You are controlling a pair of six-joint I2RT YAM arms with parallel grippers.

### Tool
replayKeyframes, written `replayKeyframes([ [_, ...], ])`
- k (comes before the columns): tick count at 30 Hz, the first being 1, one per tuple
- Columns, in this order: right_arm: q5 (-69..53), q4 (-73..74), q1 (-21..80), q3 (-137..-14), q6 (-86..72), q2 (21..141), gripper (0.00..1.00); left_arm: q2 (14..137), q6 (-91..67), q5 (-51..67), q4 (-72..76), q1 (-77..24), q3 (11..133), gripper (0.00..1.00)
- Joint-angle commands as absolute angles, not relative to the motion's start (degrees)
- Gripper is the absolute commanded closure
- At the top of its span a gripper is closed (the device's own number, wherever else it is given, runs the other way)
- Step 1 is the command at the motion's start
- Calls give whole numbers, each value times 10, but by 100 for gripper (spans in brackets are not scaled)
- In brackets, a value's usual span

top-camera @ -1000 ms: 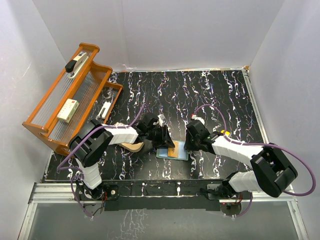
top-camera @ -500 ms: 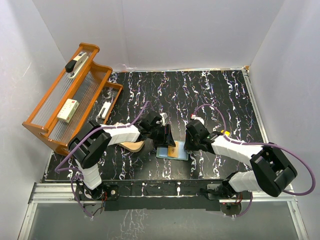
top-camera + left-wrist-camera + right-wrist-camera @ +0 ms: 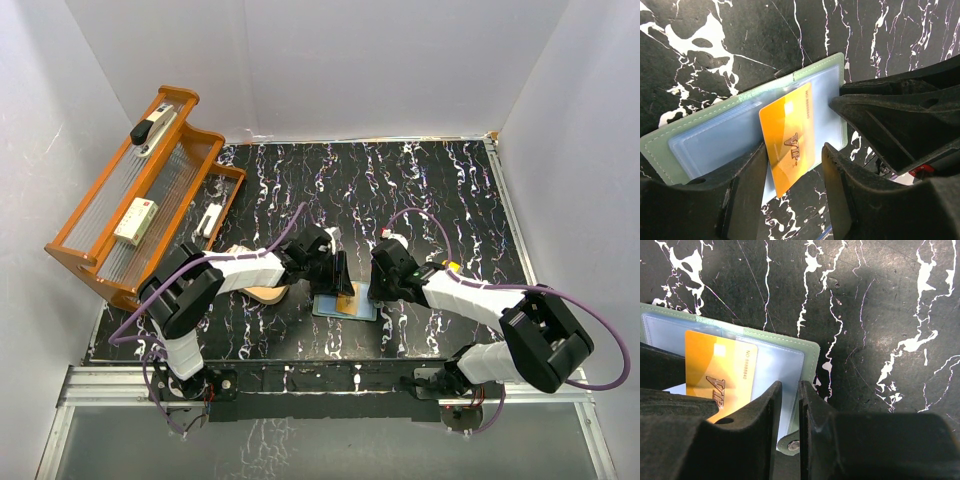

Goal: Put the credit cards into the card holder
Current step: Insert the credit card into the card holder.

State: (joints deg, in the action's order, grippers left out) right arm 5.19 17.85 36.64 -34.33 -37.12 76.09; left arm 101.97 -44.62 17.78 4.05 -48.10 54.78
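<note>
Opens the left pincer (image 3: 794,150) halfway, letting go of the orange plastic credit card (image 3: 787,135), now partly inside the green folding card holder (image 3: 715,137) pinned under the almost-closed right pincer (image 3: 790,387).

You have a black marbled table (image 3: 420,190); on it lie the open card holder (image 3: 328,307), a tan dish (image 3: 262,294), and seemingly a wooden rack (image 3: 85,268).
</note>
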Motion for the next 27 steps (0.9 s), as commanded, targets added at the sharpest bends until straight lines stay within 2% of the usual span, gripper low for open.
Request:
replayKeyframes([
  [1, 69, 163, 367, -336, -363, 777, 81, 1014, -434, 152, 11, -489, 567, 54],
  [5, 76, 198, 367, -360, -361, 750, 80, 984, -444, 95, -35, -489, 566, 48],
  [8, 79, 214, 367, -369, -362, 725, 73, 956, -448, 76, -44, -489, 564, 45],
  [16, 91, 222, 367, -361, -358, 704, 62, 954, -454, 100, -21, -489, 557, 42],
  [27, 80, 180, 367, -333, -356, 743, 67, 1003, -478, 149, 22, -491, 540, 41],
])
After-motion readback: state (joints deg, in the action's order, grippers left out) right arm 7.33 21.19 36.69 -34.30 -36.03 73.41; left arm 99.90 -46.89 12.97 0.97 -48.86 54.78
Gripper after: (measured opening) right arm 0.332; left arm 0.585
